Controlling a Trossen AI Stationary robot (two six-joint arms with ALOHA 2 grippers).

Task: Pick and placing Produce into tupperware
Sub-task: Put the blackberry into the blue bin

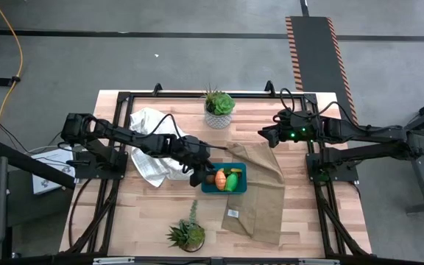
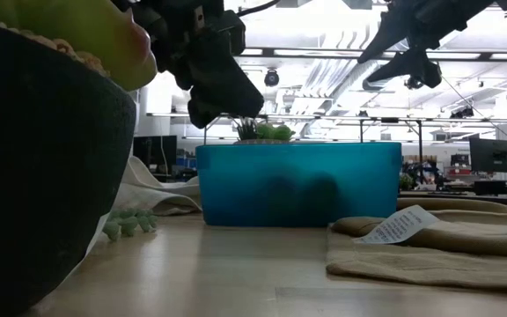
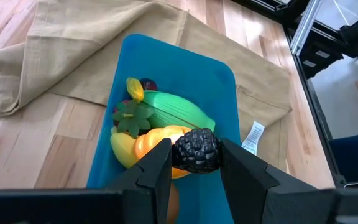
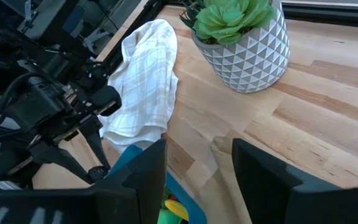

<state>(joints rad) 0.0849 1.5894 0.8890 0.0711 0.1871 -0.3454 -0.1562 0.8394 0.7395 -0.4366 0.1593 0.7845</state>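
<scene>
— Where's the berry?

— I see a dark, knobbly berry [image 3: 196,150] clamped between my left gripper [image 3: 194,163] fingers, held over the tub [image 3: 219,87]'s near end. From above the gripper hides it.

— And in the tub?

— A ribbed green piece [image 3: 173,111], an orange piece [image 3: 157,140], a yellow banana [image 3: 120,148] partly under them, and something dark purple I can't make out. In the low view the teal wall [image 2: 297,185] hides all of it except two dim shadows.

— The tub itself?

— Smooth teal plastic with rounded corners, sitting on the edge of a coarse tan cloth [image 1: 260,195] on the pale wood-plank table [image 1: 146,213]. A crumpled white checked towel [image 1: 152,151] lies under the left arm.

— Right arm?

— The right gripper [image 1: 265,135] waits above the table's far right, fingers parted, holding nothing. A succulent in a white faceted pot [image 4: 244,43] sits at the far edge; a second plant [image 1: 187,234] sits at the near edge. Behind the table is a bright workshop with ceiling lights.
</scene>
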